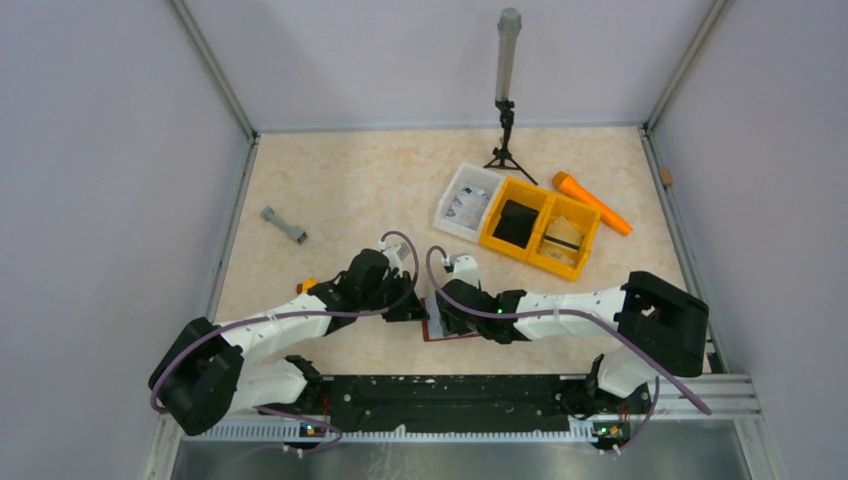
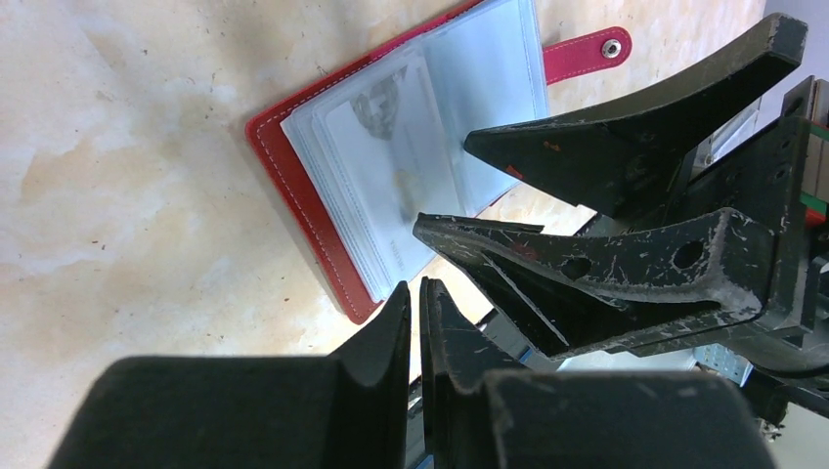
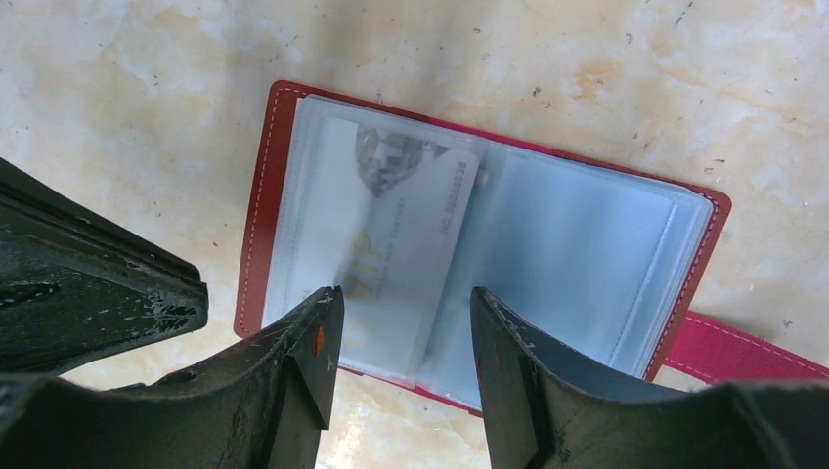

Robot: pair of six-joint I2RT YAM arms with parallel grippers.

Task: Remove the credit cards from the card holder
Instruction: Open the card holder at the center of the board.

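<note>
Finds the card holder [image 3: 256, 234] lying open at six o'clock on the tabletop [image 1: 350, 180], a credit card [image 3: 401, 234] inside its clear sleeve, right gripper [image 3: 403, 298] spread just above, left gripper [image 2: 415, 291] pressed together beside it at nine o'clock.

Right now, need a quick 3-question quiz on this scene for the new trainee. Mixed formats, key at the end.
1. True or false: the card holder lies folded shut.
2. Which gripper is shut? A. the left gripper B. the right gripper C. both
3. Fill in: the right gripper straddles the near end of a pale ___ that sits in the holder's clear sleeve.
Key: 1 false, it lies open. 2 A. 3 card.
</note>
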